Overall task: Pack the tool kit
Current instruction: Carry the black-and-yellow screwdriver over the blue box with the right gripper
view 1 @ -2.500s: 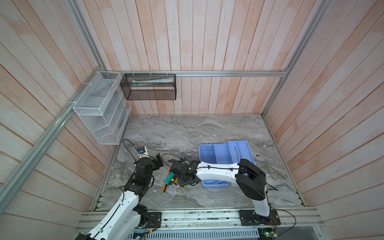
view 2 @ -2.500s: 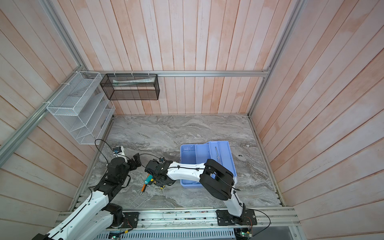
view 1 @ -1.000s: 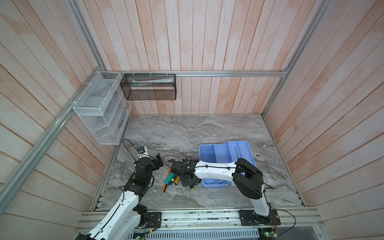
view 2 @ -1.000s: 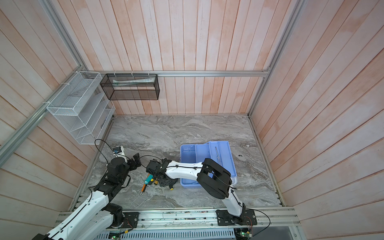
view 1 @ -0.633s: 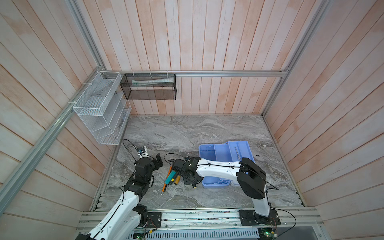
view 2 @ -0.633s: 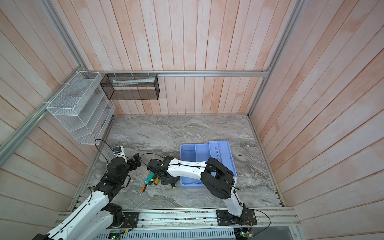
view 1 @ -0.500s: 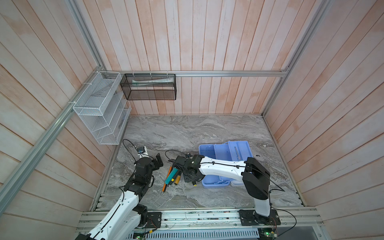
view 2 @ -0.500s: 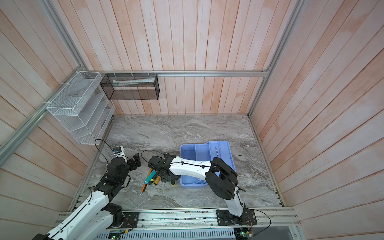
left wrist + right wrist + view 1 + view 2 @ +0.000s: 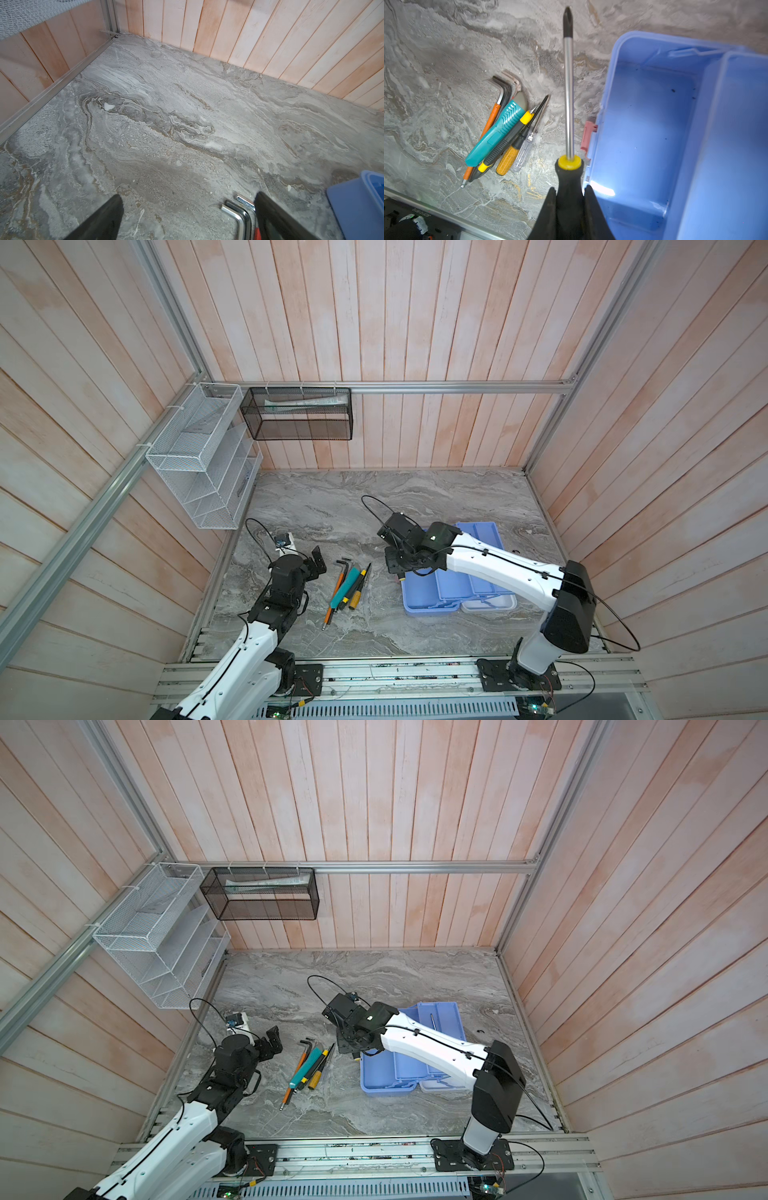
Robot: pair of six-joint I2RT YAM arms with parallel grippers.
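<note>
Table (image 9: pixel 332 497), grey marble-patterned. Tool case (image 9: pixel 424 593), light blue plastic, open, toward the table's front-right corner. Loose tools (image 9: pixel 347 587), teal, orange and yellow-handled, heaped mid-table near the front edge. Screwdriver (image 9: pixel 568 104), black handle, steel shaft: my right fingers (image 9: pixel 550 207) grip it at the case's rim. My left fingers (image 9: pixel 99 220): spread, empty.

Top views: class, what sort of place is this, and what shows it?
Probably a purpose-built robot test cell, not a real workshop: two white robot arms mounted on an aluminium rail, pale wooden plank walls boxing in a grey marble-patterned tabletop.
</note>
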